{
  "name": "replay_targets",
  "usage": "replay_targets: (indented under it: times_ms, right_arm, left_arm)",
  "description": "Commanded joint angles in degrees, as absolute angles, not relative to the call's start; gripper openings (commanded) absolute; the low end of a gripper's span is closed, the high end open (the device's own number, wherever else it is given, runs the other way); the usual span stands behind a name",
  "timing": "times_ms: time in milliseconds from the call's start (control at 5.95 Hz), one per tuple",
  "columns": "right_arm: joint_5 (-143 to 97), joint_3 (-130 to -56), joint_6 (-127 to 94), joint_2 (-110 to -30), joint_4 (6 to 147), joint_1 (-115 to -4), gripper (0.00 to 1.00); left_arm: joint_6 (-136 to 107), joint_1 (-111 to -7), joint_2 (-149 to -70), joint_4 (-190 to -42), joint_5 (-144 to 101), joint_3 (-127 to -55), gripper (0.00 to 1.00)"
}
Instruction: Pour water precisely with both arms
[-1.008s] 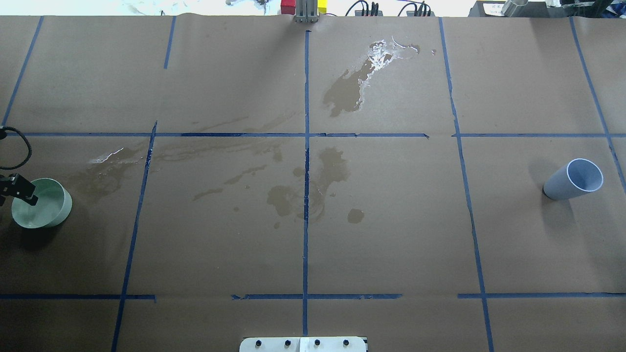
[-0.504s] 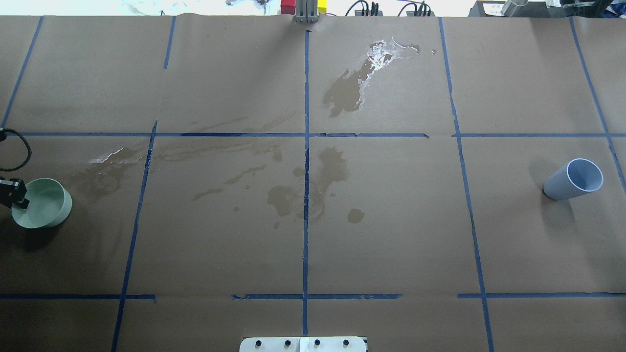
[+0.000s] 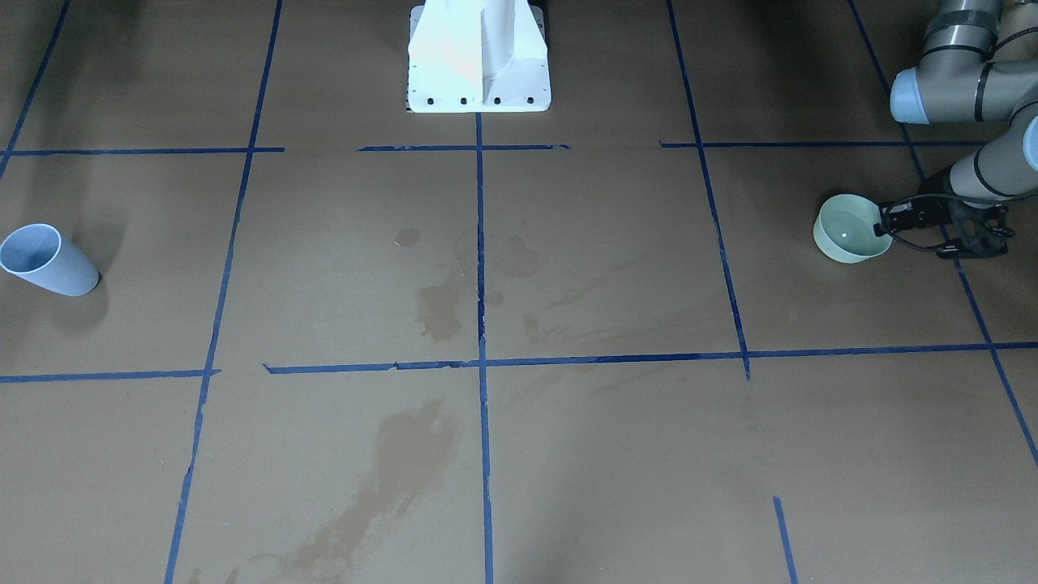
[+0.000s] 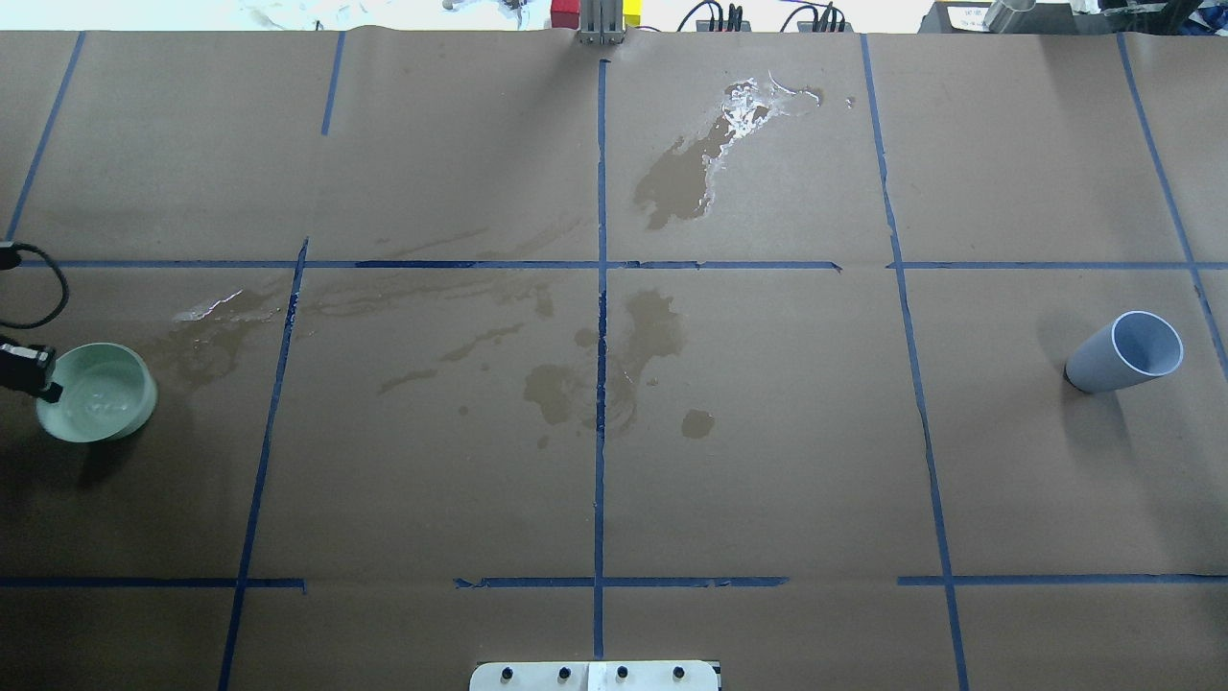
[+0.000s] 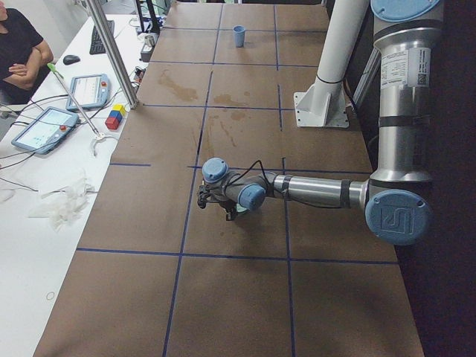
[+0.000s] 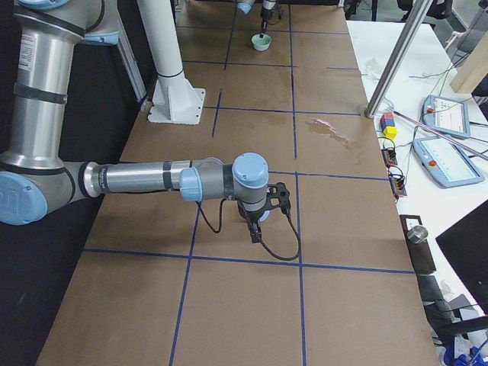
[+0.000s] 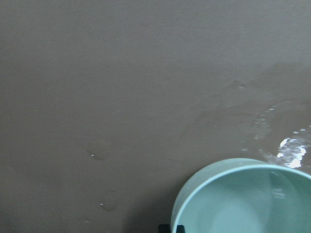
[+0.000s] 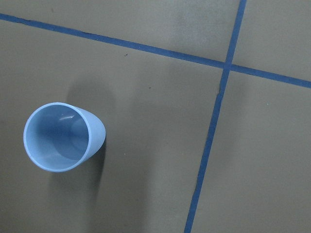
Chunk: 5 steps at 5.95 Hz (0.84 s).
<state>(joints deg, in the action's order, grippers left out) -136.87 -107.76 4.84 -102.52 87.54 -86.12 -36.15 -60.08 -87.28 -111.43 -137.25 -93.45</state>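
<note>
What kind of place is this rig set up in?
Probably a robotics lab test cell: the left arm beside a white pedestal, a table papered brown and gridded with blue tape, teach pendants on a side bench. The left gripper grips a green bowl.

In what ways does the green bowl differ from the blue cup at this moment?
The green bowl is low and wide; the blue cup is taller and narrower. The left gripper grips the bowl's rim; the cup stands free. The bowl holds glossy water; the cup looks empty. Both are plain, open-topped vessels.
</note>
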Motion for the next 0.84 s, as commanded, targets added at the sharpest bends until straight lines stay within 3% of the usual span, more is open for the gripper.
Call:
replay_targets:
  times_ms: [0, 168, 672]
  right_arm:
    - [-136.9, -107.9, 4.8, -102.6, 87.5, -86.1, 1.0]
    - [-136.9, -107.8, 4.8, -102.6, 87.5, -86.0, 1.0]
    - [-136.9, -107.8, 4.5, -102.7, 87.5, -86.1, 1.0]
  left_arm:
    - [-41.6, -59.7, -90.5, -111.0, -139.6, -98.8, 0.0]
    - [-41.7, -57.1, -92.7, -110.8, -139.6, -100.5, 0.0]
    - [-55.7, -45.4, -110.8, -103.6, -138.9, -100.3, 0.0]
